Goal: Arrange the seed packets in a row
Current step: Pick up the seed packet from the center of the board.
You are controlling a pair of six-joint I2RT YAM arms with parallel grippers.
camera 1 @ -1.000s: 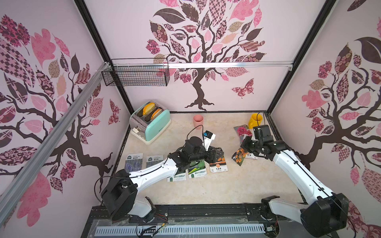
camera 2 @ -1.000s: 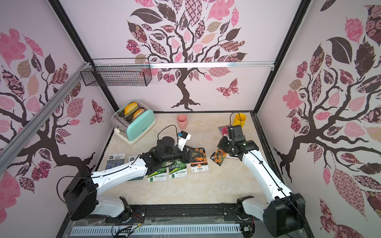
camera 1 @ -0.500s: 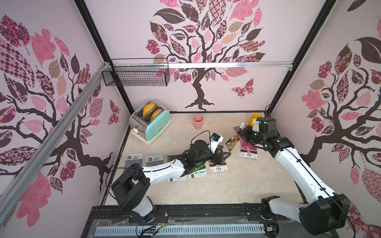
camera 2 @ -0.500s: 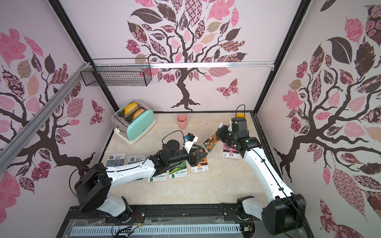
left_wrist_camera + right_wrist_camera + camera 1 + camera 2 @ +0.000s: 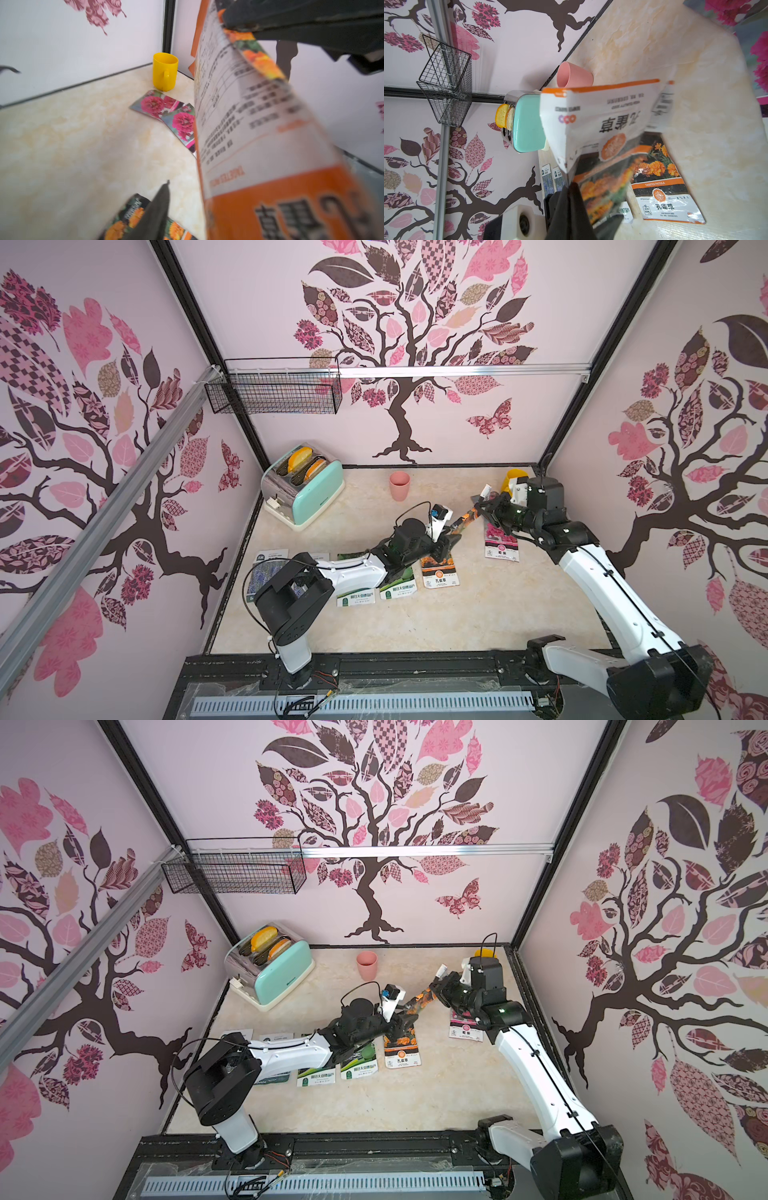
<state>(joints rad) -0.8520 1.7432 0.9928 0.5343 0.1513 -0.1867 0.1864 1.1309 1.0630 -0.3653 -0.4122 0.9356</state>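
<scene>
The left tool [image 5: 451, 536] was the hard part. In both top views one of its tips showed at the lower left end of the raised marigold packet [image 5: 465, 520]. In the left wrist view only one finger [image 5: 158, 207] showed, just clear of the packet with bench [image 5: 72, 145] visible between them. Its partner was hidden behind the sheet, so whether that tool gripped could not be told. The right tool [image 5: 481, 506] was clenched on the packet's other end, holding it aloft and tilted above the bench, right of the middle. Up close the print was blurred. The packet was bent. Its back was white with small text and an orange band, and its front showed orange blooms and a white label strip.

On the bench, the left arm [image 5: 353, 570] covered most of two gourd packets [image 5: 356, 597], leaving their green-and-white labels, and much of the lavender packets [image 5: 266, 572] by the left edge. A second marigold packet [image 5: 439, 570] lay flat beside the gourds. The magenta packets [image 5: 153, 104] overlapped near the far right corner beside a yellow mug [image 5: 165, 70], partly cut off by the held packet.
</scene>
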